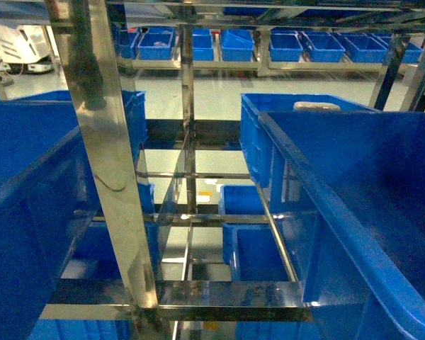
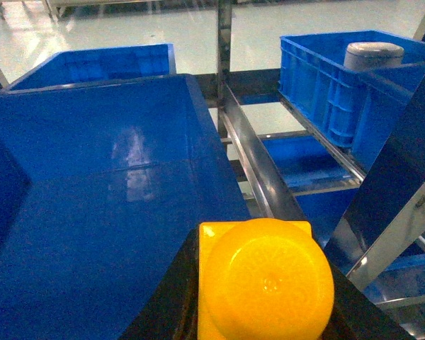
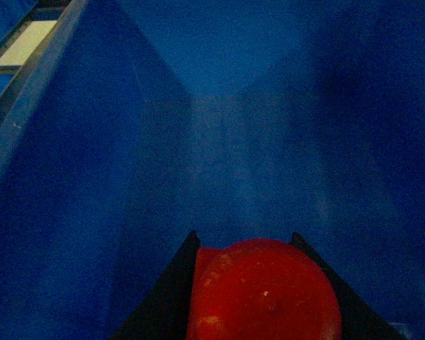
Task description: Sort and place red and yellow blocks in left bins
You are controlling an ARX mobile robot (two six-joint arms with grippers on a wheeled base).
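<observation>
Blue crates [image 2: 92, 212] below; left tool [image 2: 265, 283] gripping yellow block [image 2: 265, 280], right tool [image 3: 262, 294] red block [image 3: 262, 294].

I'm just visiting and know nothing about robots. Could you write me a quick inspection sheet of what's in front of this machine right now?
Surface: no table; steel rack carrying blue crates.
Job's things: yellow block held over the left crate; red block held inside another blue crate.
Clutter: grey round object in a far crate.
Grippers: left end effector shut on the yellow block; right end effector shut on the red block.
Cables: nothing seen.
Surroundings: pale floor, rows of more blue crates behind.
</observation>
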